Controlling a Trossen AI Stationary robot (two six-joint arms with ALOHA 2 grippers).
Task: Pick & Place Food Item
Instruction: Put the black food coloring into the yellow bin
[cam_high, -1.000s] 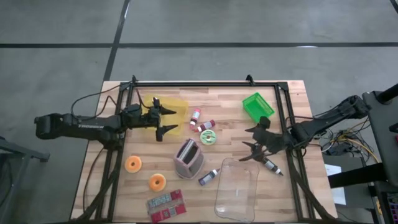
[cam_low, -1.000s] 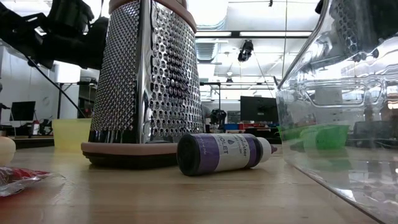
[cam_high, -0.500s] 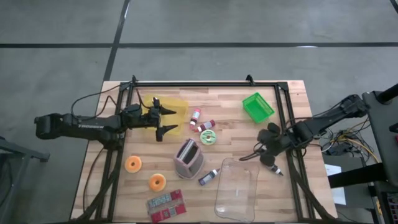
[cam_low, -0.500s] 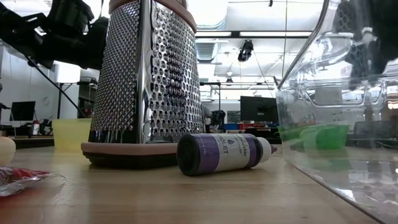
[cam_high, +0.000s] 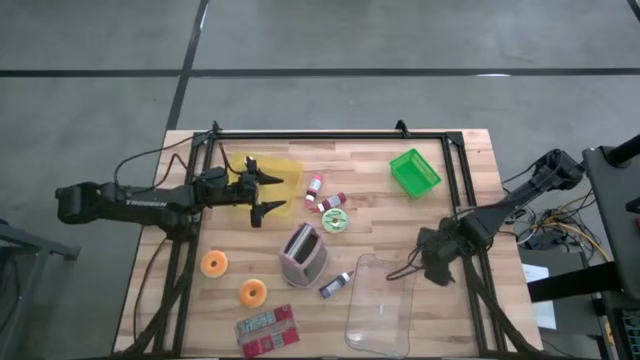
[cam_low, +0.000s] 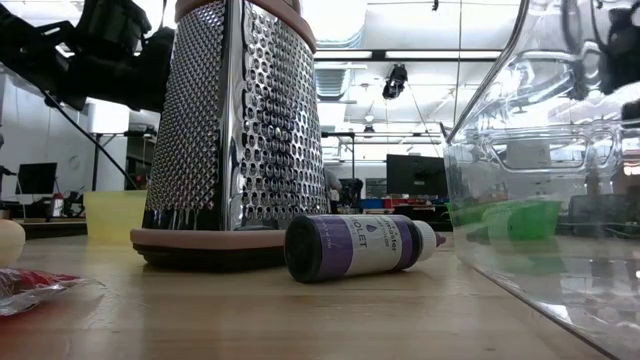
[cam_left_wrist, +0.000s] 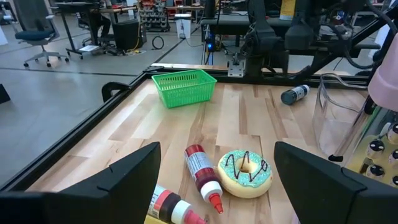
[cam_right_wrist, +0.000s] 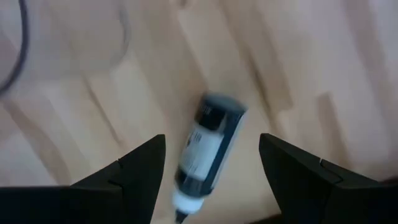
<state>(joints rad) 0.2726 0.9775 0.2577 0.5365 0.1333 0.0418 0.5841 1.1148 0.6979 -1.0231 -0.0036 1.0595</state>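
High view: your right gripper (cam_high: 432, 268) sits over the counter (cam_high: 370, 200) near its right edge, just beside the clear plastic container (cam_high: 382, 303). Right wrist view shows its fingers (cam_right_wrist: 130, 171) partly open, released, with a dark-capped bottle (cam_right_wrist: 204, 147) lying on the wood between them; no contact with the bottle is visible.

Your left gripper (cam_high: 262, 196) is over the yellow container (cam_high: 280, 180) on the left half of the counter, jaws spread, holding nothing.

Food items: the green-iced donut (cam_high: 335, 221) lies mid-counter, touching nothing but close to two small red bottles (cam_high: 327, 201). Left wrist view has it (cam_left_wrist: 244, 173) just beside one red bottle (cam_left_wrist: 201, 172). Two orange donuts (cam_high: 214, 264) lie nearer the front left, well apart from both grippers.

Other: green basket (cam_high: 414, 171) back right; box grater (cam_high: 303, 254) centre, a purple bottle (cam_high: 336, 285) just beside it; red packet (cam_high: 267, 329) front.
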